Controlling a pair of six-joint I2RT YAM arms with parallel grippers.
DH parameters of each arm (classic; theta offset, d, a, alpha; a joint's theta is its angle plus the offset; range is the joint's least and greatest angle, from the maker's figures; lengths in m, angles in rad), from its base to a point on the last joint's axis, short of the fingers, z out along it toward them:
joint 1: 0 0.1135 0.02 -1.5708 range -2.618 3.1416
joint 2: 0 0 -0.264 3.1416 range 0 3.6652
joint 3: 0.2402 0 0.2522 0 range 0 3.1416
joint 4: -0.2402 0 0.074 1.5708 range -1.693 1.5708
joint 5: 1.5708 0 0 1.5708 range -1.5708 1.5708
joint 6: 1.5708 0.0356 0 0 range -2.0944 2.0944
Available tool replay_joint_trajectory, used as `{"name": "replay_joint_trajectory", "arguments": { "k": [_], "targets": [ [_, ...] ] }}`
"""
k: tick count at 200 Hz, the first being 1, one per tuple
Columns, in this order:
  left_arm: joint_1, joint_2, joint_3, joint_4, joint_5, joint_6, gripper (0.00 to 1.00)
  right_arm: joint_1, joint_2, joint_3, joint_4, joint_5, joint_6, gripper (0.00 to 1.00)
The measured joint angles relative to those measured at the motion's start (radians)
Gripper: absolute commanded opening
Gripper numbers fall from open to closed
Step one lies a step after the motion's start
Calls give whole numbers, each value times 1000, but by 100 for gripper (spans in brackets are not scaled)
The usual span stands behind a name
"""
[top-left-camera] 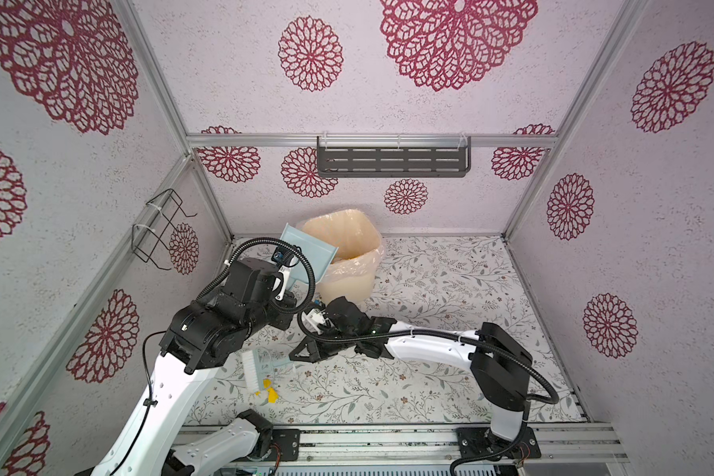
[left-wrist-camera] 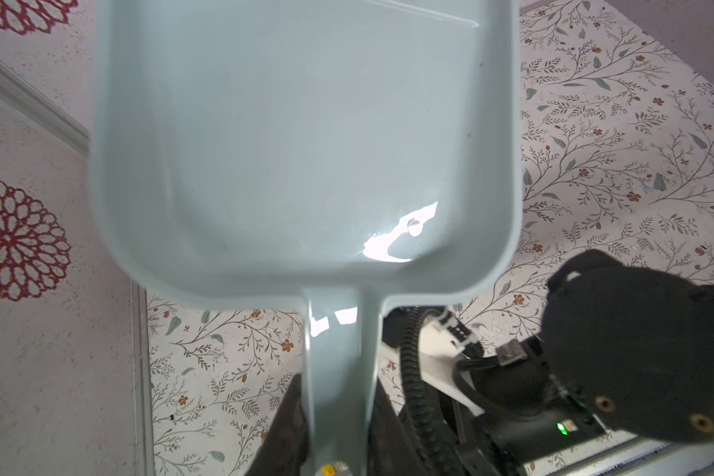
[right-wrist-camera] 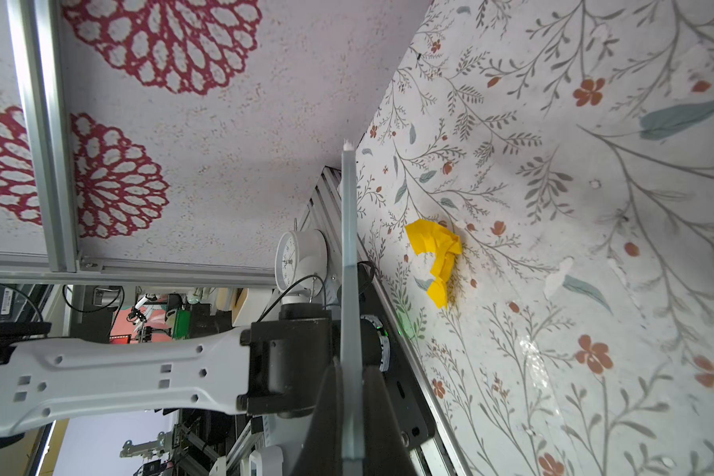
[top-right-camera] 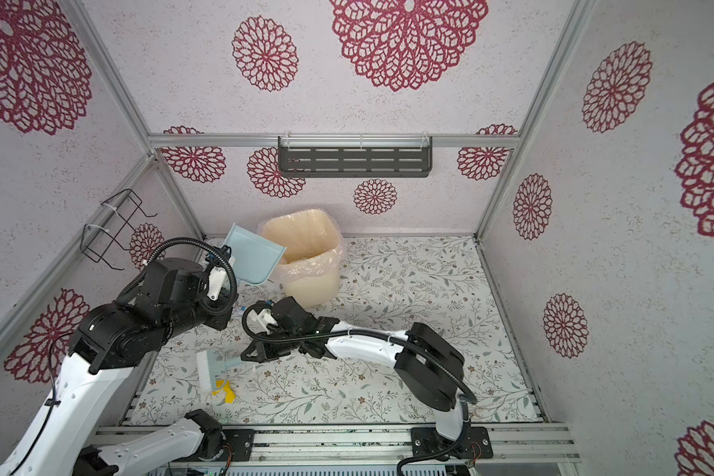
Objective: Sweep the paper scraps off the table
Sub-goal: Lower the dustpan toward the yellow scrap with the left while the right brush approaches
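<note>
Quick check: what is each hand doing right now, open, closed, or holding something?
Left hand: closed on the handle of the blue dustpan.
Right hand: closed on the handle of the brush.

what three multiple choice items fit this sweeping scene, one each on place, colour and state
1. Where is the dustpan? A lying flat in front B held up at the bin's rim C out of sight
2. The paper scrap beside the brush on the table is A yellow B green C black
3. The dustpan's inside is A heaped with paper B wet C empty
Answers: B, the left gripper holds it raised by the bin; A, the right wrist view shows bright yellow; C, the left wrist view shows it bare.
</note>
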Motion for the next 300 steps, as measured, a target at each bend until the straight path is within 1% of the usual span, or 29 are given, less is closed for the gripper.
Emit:
{"name": "replay_joint_trajectory", "arguments": {
  "k": [35,92,111,140,161,184,226,268,300],
  "targets": [
    [2,-37,-28,-21,6,-18,0,21,136,140,-20,-6,24,0],
    [5,-58,-54,-34,8,-32,0,39,308,367,-152,-20,13,0],
    [6,-58,-58,-35,10,-35,0,44,340,406,-200,-23,4,0],
    [7,-66,-58,-37,10,-39,0,46,344,406,-278,-17,-25,0],
    [8,-75,-59,-39,10,-43,0,45,332,361,-291,-2,-43,0],
    [8,-81,-60,-41,10,-44,0,40,285,270,-299,16,-58,0],
    [8,-79,-60,-43,14,-44,0,21,76,63,-325,65,-74,0],
    [8,-63,-60,-43,21,-44,0,-23,-110,-137,-383,131,-104,0],
    [8,-54,-60,-43,29,-45,0,-69,-234,-243,-451,164,-123,0]
  ]
}}
